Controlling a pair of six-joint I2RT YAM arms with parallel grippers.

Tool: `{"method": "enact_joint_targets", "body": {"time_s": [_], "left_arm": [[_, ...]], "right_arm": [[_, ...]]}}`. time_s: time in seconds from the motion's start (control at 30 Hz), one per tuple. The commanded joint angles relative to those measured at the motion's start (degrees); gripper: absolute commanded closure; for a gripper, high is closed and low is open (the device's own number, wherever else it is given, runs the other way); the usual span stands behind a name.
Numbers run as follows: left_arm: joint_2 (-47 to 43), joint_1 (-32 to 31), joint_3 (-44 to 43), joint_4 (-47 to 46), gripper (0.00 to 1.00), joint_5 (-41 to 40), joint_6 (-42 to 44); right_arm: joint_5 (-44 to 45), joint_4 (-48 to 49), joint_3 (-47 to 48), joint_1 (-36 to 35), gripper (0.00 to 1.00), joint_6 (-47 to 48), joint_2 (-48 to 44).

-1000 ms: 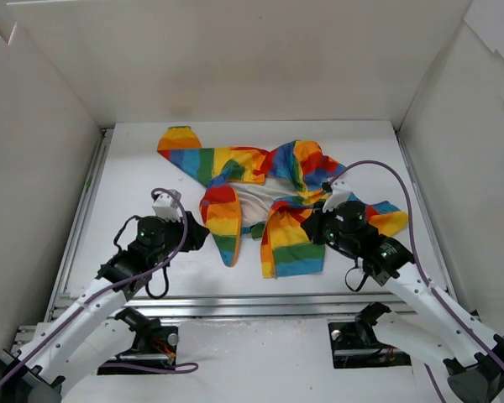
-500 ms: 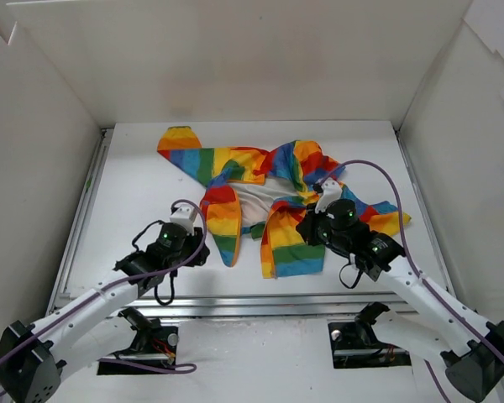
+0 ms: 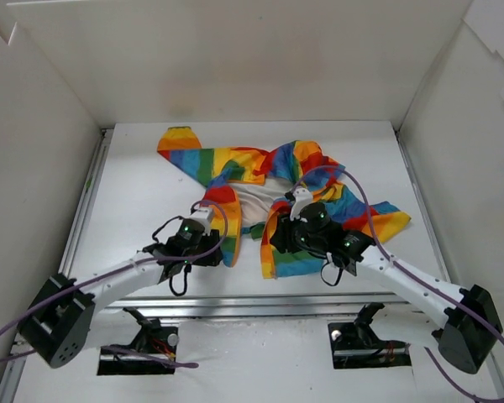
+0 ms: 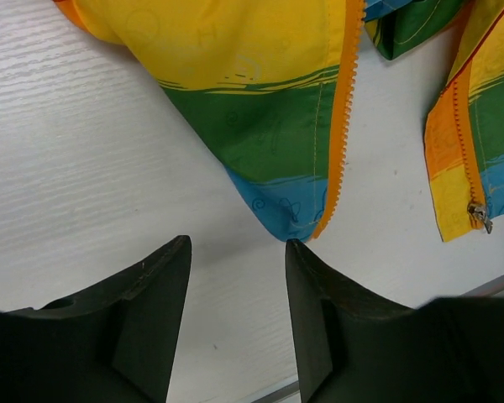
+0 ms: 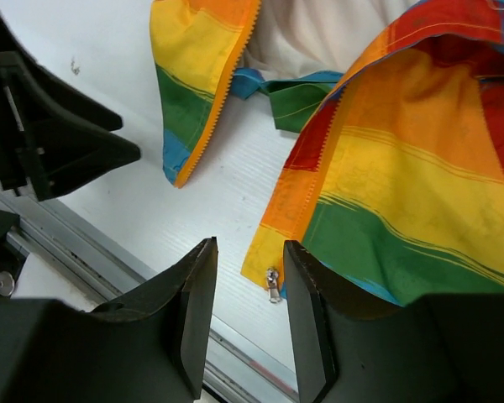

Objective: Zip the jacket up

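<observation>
The rainbow-striped jacket lies open on the white table, white lining showing, its two front panels apart. My left gripper is open and empty, just in front of the left panel's blue bottom corner; its right fingertip is at that corner, beside the orange zipper teeth. My right gripper is open and empty over the right panel's bottom corner, with the metal zipper slider on the table below the fingers. The slider also shows in the left wrist view.
White walls enclose the table on three sides. A metal rail runs along the table's front edge, close below both grippers. Purple cables loop from each arm. A sleeve stretches to the back left.
Both arms have swung inward to the jacket's bottom hem. The left gripper moved right to the left panel's corner, the right gripper moved left to the slider corner.
</observation>
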State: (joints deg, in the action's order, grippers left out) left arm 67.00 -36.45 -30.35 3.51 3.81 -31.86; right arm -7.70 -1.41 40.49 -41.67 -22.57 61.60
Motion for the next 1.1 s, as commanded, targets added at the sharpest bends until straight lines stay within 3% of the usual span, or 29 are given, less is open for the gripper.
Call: {"method": "enact_joint_targets", "body": {"time_s": [0.0, 0.3, 0.43, 0.53, 0.6, 0.77, 0.8, 0.83, 0.87, 1.03, 1.07], "left_arm": [[4.7, -0.38, -3.4, -8.32, 0.55, 2.25, 0.48], [14.2, 1.46, -5.51, -14.47, 0.56, 0.58, -0.92], [16.58, 1.47, -6.04, -18.53, 0.62, 2.16, -2.59], [18.95, 1.99, -6.21, -22.39, 0.74, 5.76, -4.52], [20.01, 1.99, -5.6, -26.16, 0.99, 7.08, -6.46], [19.31, 1.99, -3.41, -31.63, 1.0, 8.4, -11.2], [18.7, 1.99, -2.79, -32.94, 1.0, 7.79, -11.99], [17.3, 1.47, -2.18, -33.56, 1.0, 7.35, -13.04], [16.41, 1.47, -0.69, -33.91, 1.0, 6.65, -14.45], [7.56, -0.46, 5.73, -38.04, 1.0, -1.51, -26.75], [6.05, -0.99, 7.48, -38.4, 1.0, -2.92, -28.07]], "right_arm": [[-1.26, 6.07, 0.2, -1.92, 0.65, -1.34, 1.85], [-0.38, 8.53, 0.12, -5.44, 0.65, -3.01, 5.81], [-0.91, 11.43, -0.85, -6.05, 0.63, -4.41, 7.73], [0.49, 13.53, -1.99, -6.32, 0.51, -7.48, 9.32], [1.46, 15.9, -3.05, -6.58, 0.48, -9.77, 10.11], [1.47, 18.81, -2.96, -6.23, 0.48, -13.37, 12.4], [1.2, 19.25, -2.87, -6.32, 0.51, -13.64, 12.84], [1.03, 19.43, -2.87, -6.41, 0.85, -13.82, 13.71], [0.94, 19.51, -2.7, -6.32, 1.0, -14.25, 14.15], [0.76, 22.33, -2.61, -6.76, 1.0, -16.28, 16.18], [1.37, 21.81, -1.65, -7.02, 0.9, -16.37, 16.09]]}}
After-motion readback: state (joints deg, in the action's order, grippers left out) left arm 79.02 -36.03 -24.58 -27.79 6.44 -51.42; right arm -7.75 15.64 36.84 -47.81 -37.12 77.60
